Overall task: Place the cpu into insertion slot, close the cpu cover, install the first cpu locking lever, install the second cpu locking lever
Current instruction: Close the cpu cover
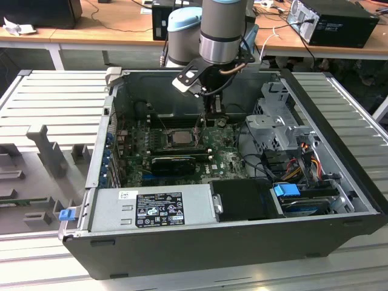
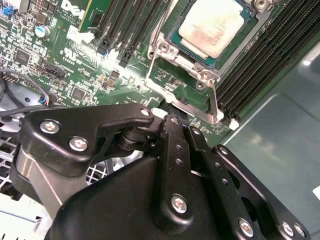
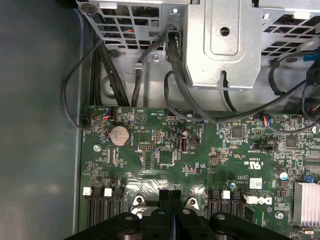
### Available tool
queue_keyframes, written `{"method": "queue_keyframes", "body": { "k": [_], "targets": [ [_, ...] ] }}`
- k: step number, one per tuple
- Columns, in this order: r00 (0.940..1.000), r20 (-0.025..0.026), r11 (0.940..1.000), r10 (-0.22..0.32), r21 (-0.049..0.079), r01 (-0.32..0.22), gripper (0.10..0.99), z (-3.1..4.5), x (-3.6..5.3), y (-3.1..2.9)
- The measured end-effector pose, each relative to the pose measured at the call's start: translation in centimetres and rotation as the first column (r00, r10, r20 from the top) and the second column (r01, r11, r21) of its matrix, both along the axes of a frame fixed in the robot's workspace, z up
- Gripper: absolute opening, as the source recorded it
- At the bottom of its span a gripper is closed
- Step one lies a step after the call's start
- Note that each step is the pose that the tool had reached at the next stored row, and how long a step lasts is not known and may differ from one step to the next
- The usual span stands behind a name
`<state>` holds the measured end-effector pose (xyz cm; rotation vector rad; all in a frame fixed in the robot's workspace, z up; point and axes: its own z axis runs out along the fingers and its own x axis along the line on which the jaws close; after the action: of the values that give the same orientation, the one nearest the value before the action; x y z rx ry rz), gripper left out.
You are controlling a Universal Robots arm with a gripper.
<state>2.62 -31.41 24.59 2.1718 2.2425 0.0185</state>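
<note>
The cpu (image 2: 214, 24), a flat square chip with a dull silver top, lies in the insertion slot (image 2: 172, 36) among the green board; in the exterior view the cpu (image 1: 180, 137) sits mid-board. The cpu cover (image 2: 159, 75), a thin metal frame with a square window, stands swung open on the side of the slot nearest my gripper. My gripper (image 2: 169, 119) hangs just above the cover's free edge, its black fingers (image 3: 165, 196) pressed together with nothing visible between them. In the exterior view the gripper (image 1: 212, 113) is to the right of the cpu. A thin lever rod (image 2: 214, 102) runs along the cover's side.
Long black memory slots (image 2: 260, 60) flank the socket. A metal drive cage (image 3: 222, 45) and black cables (image 3: 175, 70) lie beyond the board's edge. A grey power supply (image 1: 151, 209) fills the case's front, and the case walls (image 1: 106, 139) hem in the board.
</note>
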Motion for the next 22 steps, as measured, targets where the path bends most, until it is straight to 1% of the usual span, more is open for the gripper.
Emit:
{"method": "queue_keyframes", "body": {
  "k": [4,9,13,18,20,22],
  "targets": [
    [1.0000,0.0000,1.0000,0.000,0.000,0.000,0.106,0.00,-0.17,0.00],
    [1.0000,0.0000,1.0000,0.000,0.000,0.000,0.106,0.00,-0.63,0.00],
    [1.0000,0.0000,1.0000,0.000,0.000,0.000,0.106,0.00,-1.25,0.00],
    [1.0000,0.0001,1.0000,0.000,0.000,0.000,0.106,0.00,-1.79,0.00],
    [1.0000,0.0001,1.0000,0.000,0.000,0.000,0.106,-0.01,-2.21,0.00],
    [1.0000,0.0002,1.0000,0.000,0.001,0.000,0.106,-0.08,-2.23,0.01]
  ]
}}
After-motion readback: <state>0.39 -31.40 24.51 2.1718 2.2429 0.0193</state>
